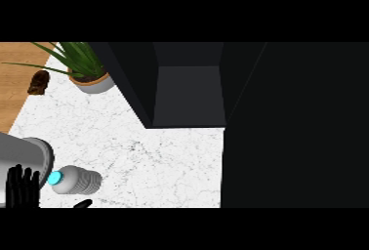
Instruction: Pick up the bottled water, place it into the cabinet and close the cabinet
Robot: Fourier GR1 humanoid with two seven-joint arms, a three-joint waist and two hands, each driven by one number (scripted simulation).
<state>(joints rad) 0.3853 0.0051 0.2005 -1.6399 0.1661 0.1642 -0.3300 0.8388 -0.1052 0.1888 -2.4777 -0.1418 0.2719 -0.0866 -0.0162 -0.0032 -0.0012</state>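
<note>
The bottled water [78,180], a ribbed grey-white bottle with a bright blue cap [55,177], is at the lower left of the white marble counter, cap pointing left. My left hand [22,188] is right beside the cap with its fingers straight and pointing up, open. Its thumb tip [83,203] shows just below the bottle. The grey left forearm [25,154] sits above the hand. The dark cabinet [189,90] stands open at the top middle, its inside bare. The cabinet's door [296,127] fills the right side. My right hand is out of view.
A potted green plant [92,80] stands at the back left, next to the cabinet's left wall. A small brown object [39,83] lies at the white counter's left edge. White counter [158,161] stretches between bottle and cabinet.
</note>
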